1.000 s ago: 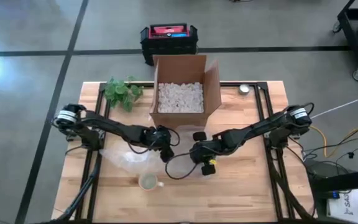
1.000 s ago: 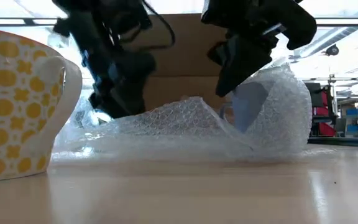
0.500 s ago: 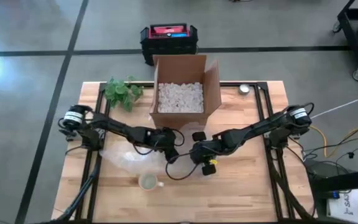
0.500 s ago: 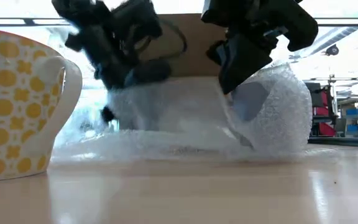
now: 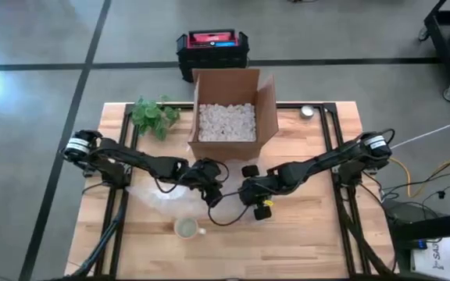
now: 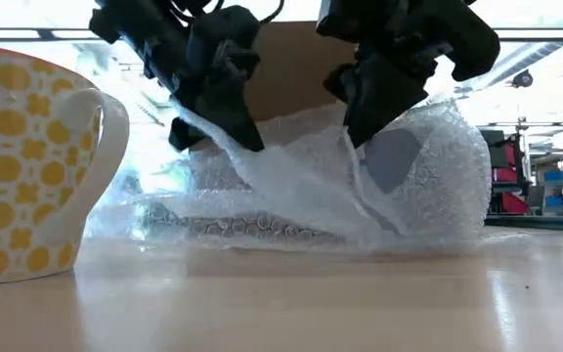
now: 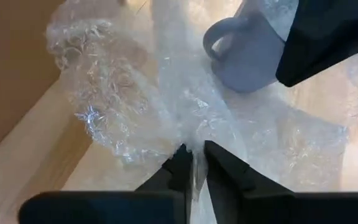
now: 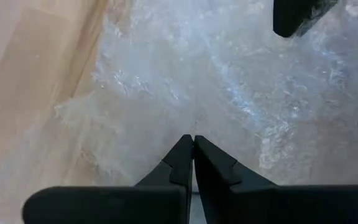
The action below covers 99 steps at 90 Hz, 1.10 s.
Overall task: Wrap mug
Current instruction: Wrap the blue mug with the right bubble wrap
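The black case (image 5: 212, 48) behind the table has a red and blue label on its lid, too small to make out. The wooden table (image 5: 311, 242) carries an open cardboard box (image 5: 233, 117) filled with white packing pieces, with a green plant (image 5: 153, 115) to its left and a small round metal object (image 5: 308, 112) to its right. In front of the box lies a crumpled sheet of clear bubble wrap (image 6: 291, 196), lifted into a ridge in the low view. A pale blue-grey mug (image 7: 244, 56) with a curved handle rests on the wrap, partly seen through its raised folds at the right side of the low view (image 6: 391, 161). A second mug, white with a yellow flower pattern (image 6: 27, 161), stands apart on the bare wood near the front edge, clear of the wrap. The left gripper (image 7: 194, 163) is at the table's middle, its fingers nearly closed and pinching a pulled-up fold of the bubble wrap. The right gripper (image 8: 193, 152), just beside it to the right, has its fingertips pressed together on a thin edge of the same sheet.
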### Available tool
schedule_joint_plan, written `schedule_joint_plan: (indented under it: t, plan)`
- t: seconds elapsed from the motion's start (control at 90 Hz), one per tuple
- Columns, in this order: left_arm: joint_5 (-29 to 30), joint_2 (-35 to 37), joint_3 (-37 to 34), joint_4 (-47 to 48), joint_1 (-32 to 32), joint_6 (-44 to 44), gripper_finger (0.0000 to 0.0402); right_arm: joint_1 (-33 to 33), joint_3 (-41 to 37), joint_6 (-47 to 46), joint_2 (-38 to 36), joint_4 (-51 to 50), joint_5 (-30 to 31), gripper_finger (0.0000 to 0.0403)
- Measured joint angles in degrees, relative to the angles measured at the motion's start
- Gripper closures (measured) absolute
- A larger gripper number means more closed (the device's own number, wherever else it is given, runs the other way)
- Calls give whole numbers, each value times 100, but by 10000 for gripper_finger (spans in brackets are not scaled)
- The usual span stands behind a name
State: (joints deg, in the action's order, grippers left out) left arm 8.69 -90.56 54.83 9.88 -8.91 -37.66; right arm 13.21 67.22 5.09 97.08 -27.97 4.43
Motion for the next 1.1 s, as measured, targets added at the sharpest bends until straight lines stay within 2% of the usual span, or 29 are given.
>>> schedule_joint_plan:
  t: [0.078, 0.2, 0.267, 0.378, 0.467, 0.544, 0.611, 0.844, 1.1]
  plan:
    - [-157, -83, -9, 39, 3, -25, 314, 0, 0, -7, 0, -1, 0, 400]
    - [-1349, -93, -11, 19, 7, -99, 254, -2, 0, -9, 0, -1, 0, 400]
    - [-1760, -64, -9, 37, 5, -249, 226, -2, 0, -1, 0, 1, 0, 400]
    - [-1785, -55, -9, 27, 7, -274, 197, -2, 0, 4, 0, 5, 0, 400]
    - [-1350, -125, -9, 34, 9, -325, 192, -2, 0, 4, 0, 14, 0, 400]
    - [-1004, -210, -10, 29, 20, -365, 202, -2, 0, 4, 0, 23, 0, 400]
    - [-867, -211, -11, 8, 20, -365, 227, -2, 0, -3, 0, 23, 0, 400]
    - [-786, 198, 217, 58, -8, -68, 385, -2, -11, 8, -99, -45, -2, 400]
    - [-523, 293, 245, 63, -28, 119, 387, -2, 48, 48, -181, -43, 7, 400]
